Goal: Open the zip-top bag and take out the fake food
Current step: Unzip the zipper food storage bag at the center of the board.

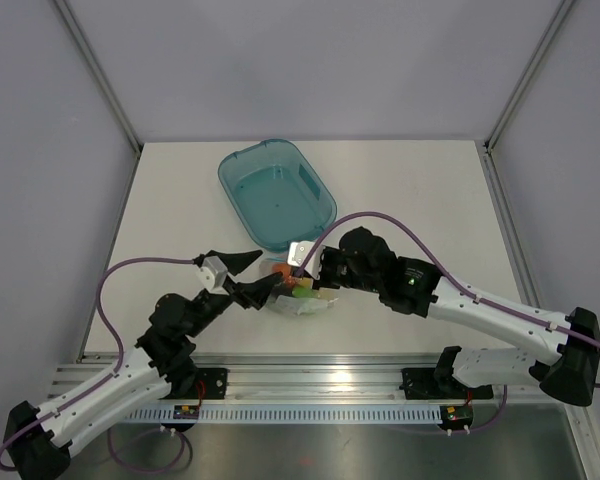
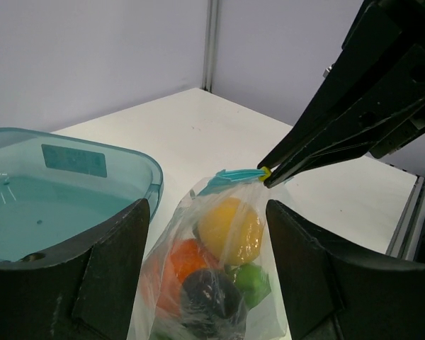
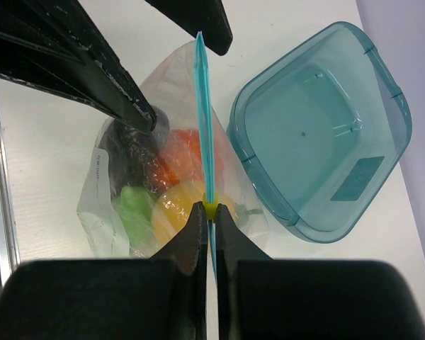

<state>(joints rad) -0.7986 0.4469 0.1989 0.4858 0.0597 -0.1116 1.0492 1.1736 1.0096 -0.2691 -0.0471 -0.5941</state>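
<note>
Your right hand [image 3: 210,212] is pressed together on the zip strip [image 3: 204,120] of the zip-top bag [image 3: 99,212], pinching it at a small yellow tab [image 2: 265,172]. The bag sits on the bench [image 1: 420,200] just off the near end of the teal tub [image 1: 277,192], on the side toward the arm bases. Your left hand [image 2: 207,205] is spread wide with the bag between its fingers [image 2: 106,276], at the bag's left end. You cannot tell from these views whether either finger touches the film. The strip shows only as one thin edge-on line, so you cannot make out whether the seal has parted. The fake food [image 2: 230,230] is inside the bag: a yellow piece on top, with an orange one, a green one and a dark one under it. Crinkled plastic blurs them, and the dark one's colour is hard to read. From above, both hands cover part of the bag. In the left wrist view the bag's bottom is cut off, as is the far part of the tub.
</note>
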